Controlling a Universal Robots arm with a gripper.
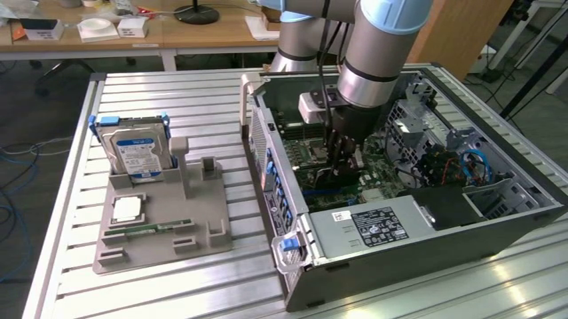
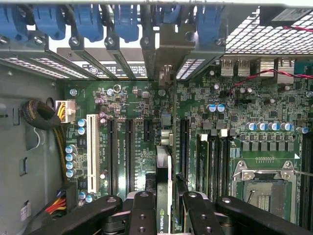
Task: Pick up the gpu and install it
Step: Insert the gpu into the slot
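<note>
The hand (image 2: 164,205) is down inside the open computer case (image 1: 497,232), its black fingers (image 2: 142,210) closed partway and clamped on the gpu (image 2: 165,196), one on each face. The card stands on edge between them, thin and upright, directly over the green motherboard (image 2: 137,107), its metal bracket reaching toward the rear slot covers (image 2: 112,63). Out on the desk (image 1: 177,86), the hard drive (image 1: 133,153) sits upright in the grey holder (image 1: 159,226).

Only the Nvidia eye logo reads, on the gpu (image 2: 164,215) edge between the claw's (image 2: 164,208) fingers.
</note>
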